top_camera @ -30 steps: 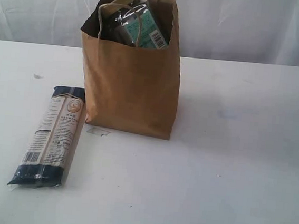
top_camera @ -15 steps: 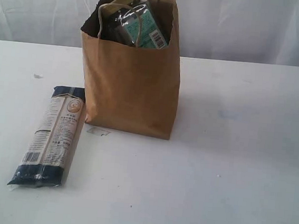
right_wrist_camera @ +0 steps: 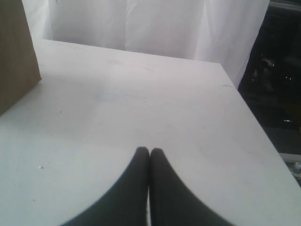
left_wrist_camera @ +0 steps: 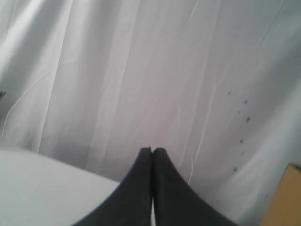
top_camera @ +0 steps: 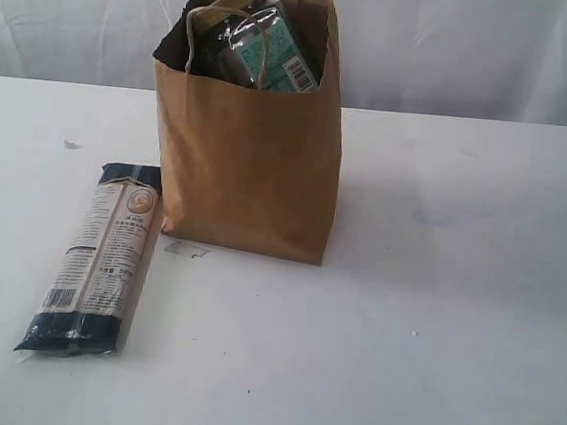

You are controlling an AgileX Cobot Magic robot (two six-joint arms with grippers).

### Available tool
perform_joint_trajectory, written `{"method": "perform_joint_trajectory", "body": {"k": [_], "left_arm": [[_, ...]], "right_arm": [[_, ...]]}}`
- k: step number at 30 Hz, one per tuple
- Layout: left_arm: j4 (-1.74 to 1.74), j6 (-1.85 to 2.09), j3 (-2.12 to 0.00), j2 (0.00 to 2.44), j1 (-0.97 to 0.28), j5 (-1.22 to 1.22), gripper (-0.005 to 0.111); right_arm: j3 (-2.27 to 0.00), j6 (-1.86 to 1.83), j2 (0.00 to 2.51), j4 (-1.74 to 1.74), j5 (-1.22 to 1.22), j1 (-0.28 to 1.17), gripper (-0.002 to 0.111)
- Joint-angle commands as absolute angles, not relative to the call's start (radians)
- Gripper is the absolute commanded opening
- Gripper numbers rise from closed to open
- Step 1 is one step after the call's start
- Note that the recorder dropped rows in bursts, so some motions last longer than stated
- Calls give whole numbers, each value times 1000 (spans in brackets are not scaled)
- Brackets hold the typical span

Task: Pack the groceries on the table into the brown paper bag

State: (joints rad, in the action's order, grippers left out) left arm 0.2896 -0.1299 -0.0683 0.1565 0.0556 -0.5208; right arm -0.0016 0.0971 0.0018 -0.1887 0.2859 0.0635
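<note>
The brown paper bag (top_camera: 248,159) stands upright on the white table (top_camera: 434,317), with packaged groceries (top_camera: 264,50) poking out of its open top. A long navy-beige pasta packet (top_camera: 104,255) lies flat on the table just left of the bag. Neither arm shows in the exterior view. My left gripper (left_wrist_camera: 152,149) is shut and empty, facing the white curtain, with a corner of the bag (left_wrist_camera: 288,197) at the frame edge. My right gripper (right_wrist_camera: 149,150) is shut and empty above bare table, and the bag's side (right_wrist_camera: 16,52) is off to one side.
A white curtain (top_camera: 460,49) hangs behind the table. A small scrap of clear wrapper (top_camera: 185,249) lies by the bag's front corner, and a small crumb (top_camera: 70,144) sits at the left. The table's right edge (right_wrist_camera: 256,122) borders a dark area.
</note>
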Motion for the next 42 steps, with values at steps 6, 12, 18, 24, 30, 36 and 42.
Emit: {"method": "perform_joint_trajectory", "body": {"k": [6, 12, 18, 24, 30, 36, 42], "left_arm": [[82, -213, -241, 592, 57, -376, 0], [-155, -318, -587, 859, 25, 163, 0], [-109, -85, -803, 1055, -112, 495, 0], [-102, -76, -920, 1207, -246, 598, 0], [-99, -137, -1077, 1444, -258, 603, 0], [-64, -158, -1247, 1633, -258, 679, 1], [-64, -74, -1295, 1716, -264, 537, 38]], "right_arm": [[0, 102, 0, -197, 284, 59, 0], [0, 102, 0, -197, 284, 59, 0], [0, 102, 0, -197, 284, 59, 0], [0, 102, 0, -197, 284, 59, 0], [0, 102, 0, -197, 284, 59, 0], [0, 102, 0, -195, 284, 59, 0], [0, 102, 0, -195, 284, 59, 0]]}}
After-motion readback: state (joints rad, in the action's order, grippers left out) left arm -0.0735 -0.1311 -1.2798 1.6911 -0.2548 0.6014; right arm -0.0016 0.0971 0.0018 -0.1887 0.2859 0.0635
